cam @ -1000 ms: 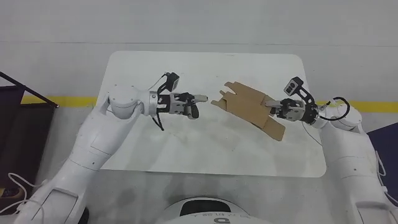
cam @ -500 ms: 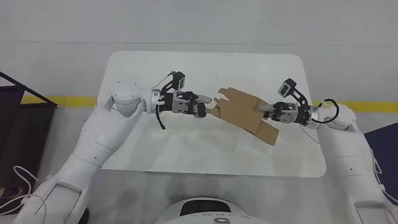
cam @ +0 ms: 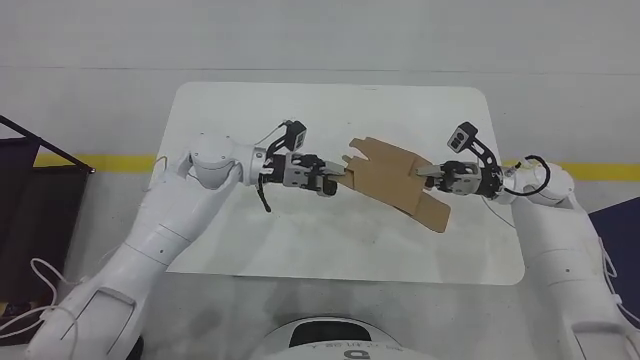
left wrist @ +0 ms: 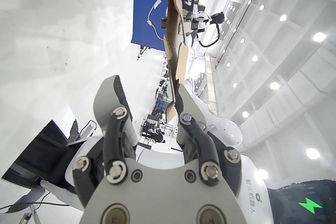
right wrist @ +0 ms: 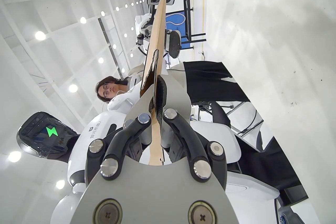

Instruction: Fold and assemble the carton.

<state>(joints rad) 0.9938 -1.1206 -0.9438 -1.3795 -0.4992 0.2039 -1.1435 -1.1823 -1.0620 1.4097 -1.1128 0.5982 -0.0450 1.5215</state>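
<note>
My left hand point(cam: 338, 177), still spread, has come up to the free edge of the flat carton point(cam: 395, 174), which my right hand point(cam: 426, 174) pinches above the surface point(cam: 300, 245) (so a two-handed fold seems ready to start).

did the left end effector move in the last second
Yes. Top view: the left end effector moved farther from the left edge of the table, reaching the carton.

White glossy arms point(cam: 150, 245) with black cable loops point(cam: 541, 168); left gripper point(left wrist: 148, 84) and right gripper point(right wrist: 157, 84) have grey fingers point(left wrist: 106, 99), black, seemingly ribbed pads point(left wrist: 120, 93), silver screws point(left wrist: 118, 112).
</note>
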